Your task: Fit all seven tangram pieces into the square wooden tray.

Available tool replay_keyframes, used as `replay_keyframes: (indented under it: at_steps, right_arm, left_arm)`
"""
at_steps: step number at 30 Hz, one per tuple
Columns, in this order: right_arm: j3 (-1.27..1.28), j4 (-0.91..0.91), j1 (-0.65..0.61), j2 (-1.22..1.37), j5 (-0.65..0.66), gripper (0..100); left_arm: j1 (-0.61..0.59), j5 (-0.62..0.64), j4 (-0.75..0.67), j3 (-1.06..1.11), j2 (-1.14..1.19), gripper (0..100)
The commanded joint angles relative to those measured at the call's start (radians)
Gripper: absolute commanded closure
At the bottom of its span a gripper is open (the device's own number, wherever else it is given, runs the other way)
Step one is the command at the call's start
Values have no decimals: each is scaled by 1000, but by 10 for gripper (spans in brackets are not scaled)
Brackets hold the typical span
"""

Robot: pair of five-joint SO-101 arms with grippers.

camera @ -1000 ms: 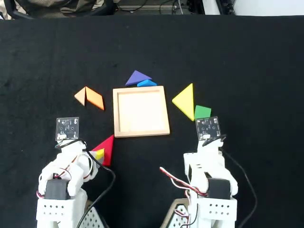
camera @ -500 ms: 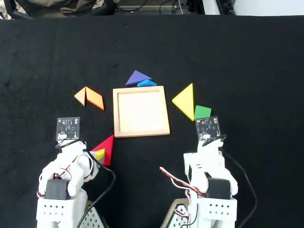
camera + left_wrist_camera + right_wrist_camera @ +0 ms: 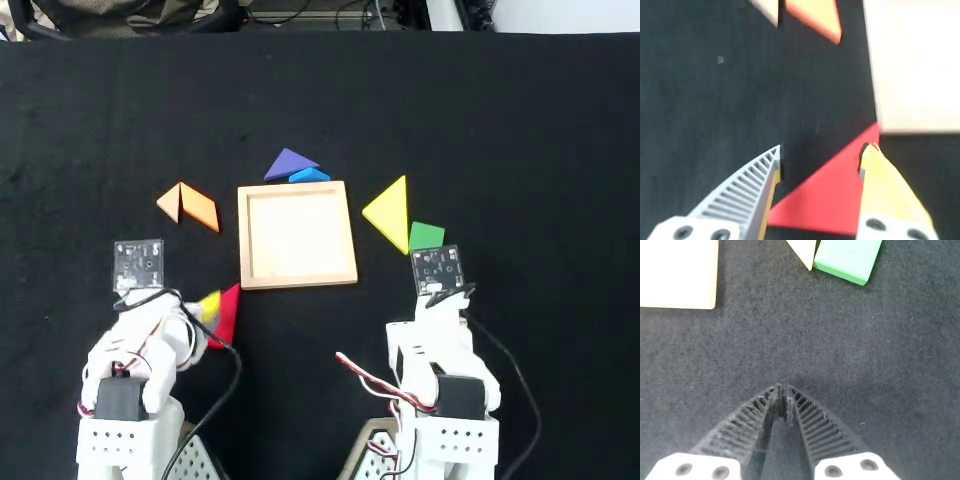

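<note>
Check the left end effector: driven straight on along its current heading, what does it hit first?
The red triangle, which lies within the open left end effector. Its height is unclear, so it might skim over; farther along that line is the orange piece.

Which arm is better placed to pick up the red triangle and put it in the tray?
Left. The left arm's jaws stand open on either side of the red triangle, beside the wooden tray's near corner. The right arm's jaws are shut over bare black cloth, with the green square beyond them.
</note>
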Motion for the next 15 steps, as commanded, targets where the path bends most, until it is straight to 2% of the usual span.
replay_keyframes:
  at_steps: [1,8,12,15]
  right_arm:
    - [-2,6,-15,-64,0,986]
    - [-2,6,-15,-64,-3,986]
    - [-2,6,-17,-65,-3,986]
    - [-2,6,-17,-65,3,986]
  left_arm:
    - [12,8,-61,15,-8,743]
    - [-58,-14,3,-74,-8,743]
    - [-136,-287,32,-242,2,744]
    - [-105,-417,215,-410,12,744]
